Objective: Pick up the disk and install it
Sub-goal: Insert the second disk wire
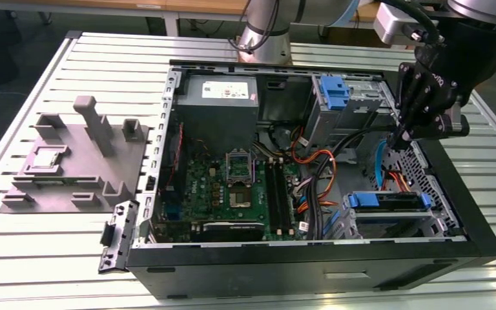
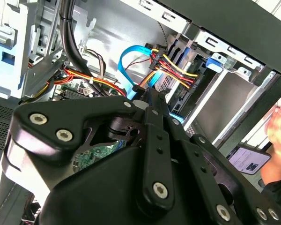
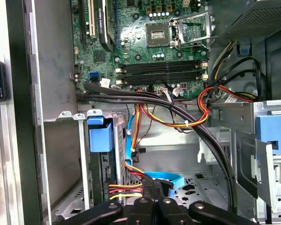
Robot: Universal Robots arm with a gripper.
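The gripper's (image 2: 150,101) black linkage bars, matte metal studded with round silver bolts, lie closest to the lens in both wrist views; in the first wrist view its fingers (image 3: 155,191) press together into a narrow tip with nothing between them, so the claw is closed and empty. In the exterior view the dark arm reaches down from the top of the exterior view's right, its wrist angled so the gripper (image 1: 400,137) hangs just inside the open computer case (image 1: 317,268), above a bare bay floor and near a bundle of red, yellow and black wires (image 3: 124,187) and a flat blue cable (image 3: 166,178).

The disk (image 1: 392,213), a flat grey slab with a blue plastic rail across its near edge, sits in the lower drive cage at the exterior view's right front corner of the case, apart from the gripper. In the first wrist view its blue bracket (image 3: 101,136) shows beside perforated steel.

A green motherboard (image 1: 230,184) with a square socket fills the case floor. A grey moulded fixture (image 1: 75,161) rests on the slatted metal table (image 1: 41,258) at the exterior view's left
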